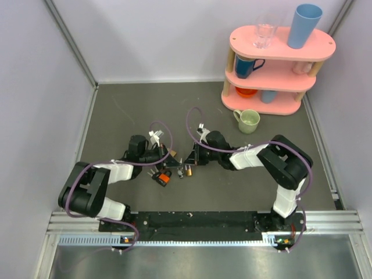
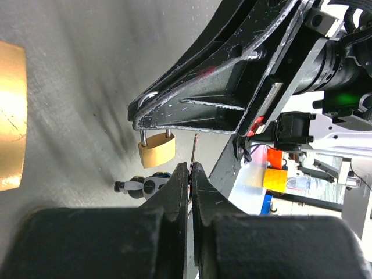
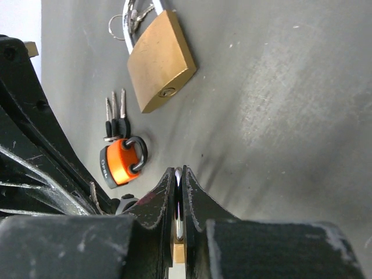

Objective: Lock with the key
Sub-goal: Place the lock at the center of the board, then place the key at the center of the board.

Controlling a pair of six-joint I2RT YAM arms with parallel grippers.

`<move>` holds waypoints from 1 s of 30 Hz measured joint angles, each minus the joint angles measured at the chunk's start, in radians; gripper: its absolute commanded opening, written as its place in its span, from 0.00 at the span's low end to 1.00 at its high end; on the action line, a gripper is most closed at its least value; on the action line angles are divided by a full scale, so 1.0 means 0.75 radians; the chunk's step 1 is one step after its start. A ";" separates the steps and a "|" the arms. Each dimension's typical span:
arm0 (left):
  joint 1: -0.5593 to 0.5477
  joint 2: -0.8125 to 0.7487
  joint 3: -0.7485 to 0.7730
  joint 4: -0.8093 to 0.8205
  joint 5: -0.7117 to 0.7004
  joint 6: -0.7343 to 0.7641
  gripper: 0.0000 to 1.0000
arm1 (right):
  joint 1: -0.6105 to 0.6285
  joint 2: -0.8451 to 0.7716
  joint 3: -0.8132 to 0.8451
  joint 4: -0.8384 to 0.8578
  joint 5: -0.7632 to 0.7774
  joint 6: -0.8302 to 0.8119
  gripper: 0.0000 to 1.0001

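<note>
My left gripper [image 2: 190, 170] is shut on the key [image 2: 195, 148], a thin blade that sticks out past its tips; in the top view this gripper [image 1: 172, 158] is at table centre. My right gripper [image 3: 179, 174] is shut on the shackle of a tiny brass padlock [image 3: 179, 254] and holds it just above the table. In the left wrist view that padlock [image 2: 156, 149] hangs from the right fingers [image 2: 192, 110], its body just left of the key's tip. The two grippers face each other, almost touching.
An orange-and-black padlock [image 3: 121, 161] with a small bunch of black-headed keys [image 3: 115, 113] lies on the grey table; it also shows in the top view [image 1: 163, 179]. A large brass padlock [image 3: 160, 61] lies beyond it. A pink shelf [image 1: 279, 64] and a green mug [image 1: 249, 121] stand at the back right.
</note>
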State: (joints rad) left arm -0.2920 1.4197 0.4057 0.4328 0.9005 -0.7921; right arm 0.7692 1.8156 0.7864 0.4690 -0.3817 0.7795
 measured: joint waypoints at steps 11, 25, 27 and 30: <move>-0.011 0.117 0.001 0.153 0.010 -0.069 0.00 | -0.001 0.016 0.026 -0.071 0.064 -0.035 0.37; -0.022 0.125 0.003 0.249 0.030 -0.107 0.00 | -0.041 -0.144 0.069 -0.272 0.232 -0.069 0.96; -0.023 0.117 0.003 0.252 0.024 -0.108 0.00 | -0.060 -0.201 0.058 -0.275 0.249 -0.047 0.98; -0.023 0.117 0.002 0.252 0.015 -0.113 0.00 | -0.089 -0.320 0.016 -0.265 0.269 -0.016 0.99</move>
State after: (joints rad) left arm -0.3096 1.5074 0.4072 0.6216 0.9119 -0.8768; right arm 0.7029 1.5753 0.7986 0.2703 -0.1799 0.7677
